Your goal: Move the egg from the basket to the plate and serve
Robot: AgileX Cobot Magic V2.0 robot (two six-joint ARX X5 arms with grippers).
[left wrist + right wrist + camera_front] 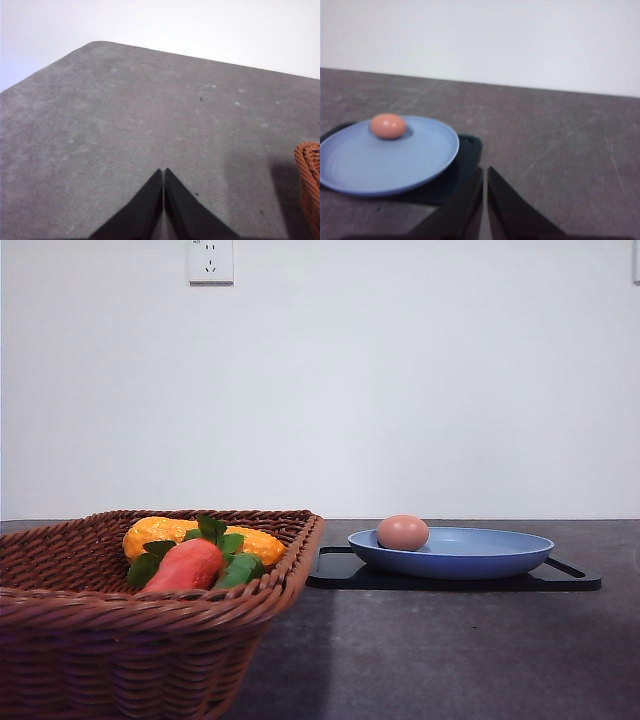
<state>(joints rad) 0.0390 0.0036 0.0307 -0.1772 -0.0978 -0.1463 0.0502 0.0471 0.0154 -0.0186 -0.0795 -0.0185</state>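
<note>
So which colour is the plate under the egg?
Matte blue plate; clearest in the right wrist view.

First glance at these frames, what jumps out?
The egg sits on the blue plate, near its left edge, and the plate rests on a flat black tray right of centre on the table. The wicker basket fills the near left, holding a corn cob and a carrot-like item with green leaves. Both grippers, left and right, are shut and hold nothing.
</note>
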